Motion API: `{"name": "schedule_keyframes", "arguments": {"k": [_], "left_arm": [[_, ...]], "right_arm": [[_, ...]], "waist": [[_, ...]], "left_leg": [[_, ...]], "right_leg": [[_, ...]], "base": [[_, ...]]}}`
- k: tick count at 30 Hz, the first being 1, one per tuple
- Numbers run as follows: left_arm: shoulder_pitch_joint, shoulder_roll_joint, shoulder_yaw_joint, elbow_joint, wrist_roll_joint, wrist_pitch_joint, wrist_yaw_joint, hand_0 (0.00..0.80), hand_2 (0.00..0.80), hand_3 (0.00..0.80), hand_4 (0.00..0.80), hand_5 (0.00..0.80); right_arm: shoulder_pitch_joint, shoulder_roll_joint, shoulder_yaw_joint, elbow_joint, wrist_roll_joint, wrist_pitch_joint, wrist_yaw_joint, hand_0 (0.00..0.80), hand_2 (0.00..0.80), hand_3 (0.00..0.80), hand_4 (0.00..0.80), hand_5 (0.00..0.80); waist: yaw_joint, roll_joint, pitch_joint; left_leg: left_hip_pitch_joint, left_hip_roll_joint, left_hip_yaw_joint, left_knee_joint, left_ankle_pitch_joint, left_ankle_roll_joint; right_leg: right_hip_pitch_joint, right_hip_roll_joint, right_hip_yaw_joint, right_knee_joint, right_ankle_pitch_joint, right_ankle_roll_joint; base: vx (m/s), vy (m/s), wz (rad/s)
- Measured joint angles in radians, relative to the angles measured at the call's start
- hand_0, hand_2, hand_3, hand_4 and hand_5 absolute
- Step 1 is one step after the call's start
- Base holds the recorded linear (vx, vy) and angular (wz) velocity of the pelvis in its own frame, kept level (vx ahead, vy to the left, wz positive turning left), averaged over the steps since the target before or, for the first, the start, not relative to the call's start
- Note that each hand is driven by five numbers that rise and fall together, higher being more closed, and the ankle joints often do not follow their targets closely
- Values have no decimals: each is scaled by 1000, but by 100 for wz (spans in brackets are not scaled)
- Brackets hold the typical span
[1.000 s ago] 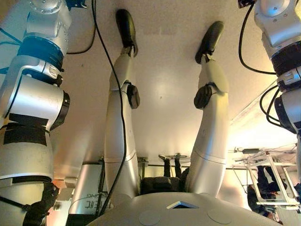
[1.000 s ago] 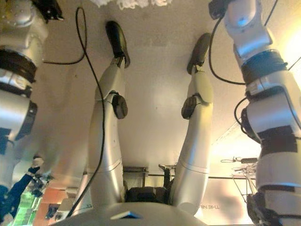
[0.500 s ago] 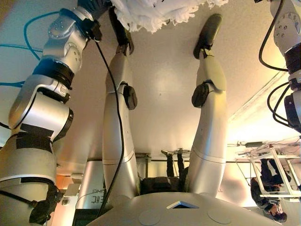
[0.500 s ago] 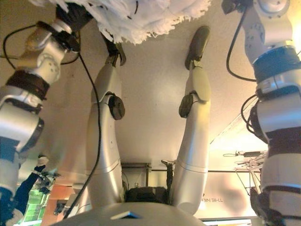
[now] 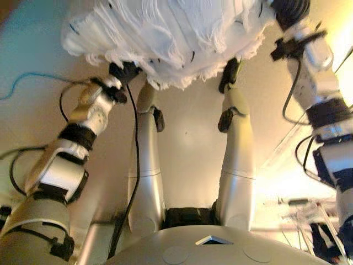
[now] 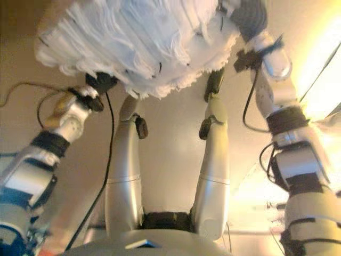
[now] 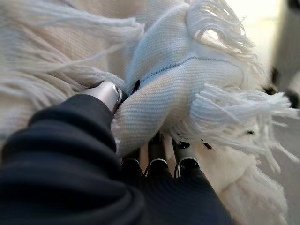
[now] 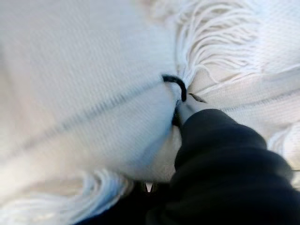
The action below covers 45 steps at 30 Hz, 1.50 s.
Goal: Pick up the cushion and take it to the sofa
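Note:
A white knitted cushion (image 5: pixel 171 38) with long fringes hangs across the top of both eye views, held up off the beige floor between my two hands. My left hand (image 5: pixel 122 72) grips its near left edge. In the left wrist view its thumb (image 7: pixel 107 93) and fingers pinch a fringed corner of the cushion (image 7: pixel 187 84). My right hand (image 5: pixel 289 10) holds the right edge. In the right wrist view its thumb (image 8: pixel 176 84) hooks over the cushion's seam (image 8: pixel 84 84) and the fingers are hidden under the cloth.
Beige floor (image 5: pixel 187 143) lies below. A blue cable (image 5: pixel 33 83) runs over the floor at the left. A pale metal frame with clutter (image 5: pixel 322 221) stands at the lower right, beside a bright strip of floor.
Both arms have swung inward and the cushion has come into view. It showed only as an edge at the top before and now spans the top of both eye views.

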Motion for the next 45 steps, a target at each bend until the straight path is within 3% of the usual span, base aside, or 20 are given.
{"name": "schedule_keyframes", "arguments": {"k": [4,7,11,14,18,22,25,30,35,42,45], "left_arm": [[178,-44,47,-92,41,3,0,800,800,800,800,800],[325,-74,119,-169,84,39,0,800,800,800,800,800],[441,-85,177,-262,149,76,2,800,800,800,800,800],[479,-85,207,-315,191,85,9,800,800,800,800,800],[569,-108,271,-404,239,84,50,800,800,800,800,800],[700,-131,306,-485,320,10,138,800,800,800,800,800],[756,-133,320,-551,355,-59,156,800,800,800,800,800],[796,-135,310,-637,355,-121,200,800,800,800,800,800],[794,-136,306,-671,353,-137,241,800,800,800,800,800],[789,-150,242,-671,342,-138,310,800,800,800,800,800],[792,-154,226,-671,331,-139,327,800,800,800,800,800]], "right_arm": [[211,55,-72,-104,-72,-16,-18,800,800,800,800,800],[358,93,-103,-177,-111,-15,-17,800,800,800,800,800],[527,89,-149,-298,-141,10,-13,800,800,800,800,800],[604,104,-190,-336,-141,18,3,800,800,800,800,800],[707,164,-252,-402,-182,63,31,800,800,800,800,800],[850,202,-272,-512,-247,76,51,800,800,800,800,800],[924,209,-289,-597,-267,72,49,800,800,800,800,800],[973,222,-292,-655,-292,30,-16,800,800,800,800,800],[957,241,-263,-679,-339,1,-101,800,800,800,800,800],[945,174,-241,-683,-368,4,-200,800,800,800,800,800],[938,137,-239,-684,-369,7,-207,800,800,800,800,800]], "waist": [[0,-8,1],[5,-35,0],[3,-71,-20],[0,-97,-39],[-1,-95,-66],[0,-72,-206],[-1,-63,-290],[-7,-67,-392],[-5,-75,-414],[-7,-45,-433],[-1,-42,-432]], "left_leg": [[240,24,21,-34,-9,-6],[440,57,45,-89,-16,-25],[624,78,46,-160,-17,-40],[728,92,66,-198,-19,-49],[920,97,104,-288,-22,-59],[1079,89,127,-388,-25,-73],[1160,77,131,-449,-25,-74],[1247,66,174,-518,-14,-73],[1264,82,223,-518,-13,-78],[1259,130,225,-515,-4,-92],[1259,155,226,-509,-7,-87]], "right_leg": [[236,3,-34,-49,12,-11],[433,-3,-122,-128,34,-32],[612,8,-178,-203,40,-40],[707,25,-177,-253,66,-54],[889,46,-171,-360,95,-48],[1031,53,-160,-461,106,-30],[1101,52,-157,-509,106,-19],[1164,50,-148,-564,117,-3],[1160,49,-190,-581,134,-10],[1145,104,-180,-581,141,-36],[1131,136,-167,-579,135,-64]], "base": [[-35,-149,-28],[0,-172,-43],[40,-80,-28],[115,1,-24],[257,102,-21],[203,117,-19],[100,84,-10],[5,-25,-13],[-73,-211,-25],[-56,-358,-9],[-31,-328,-18]]}}
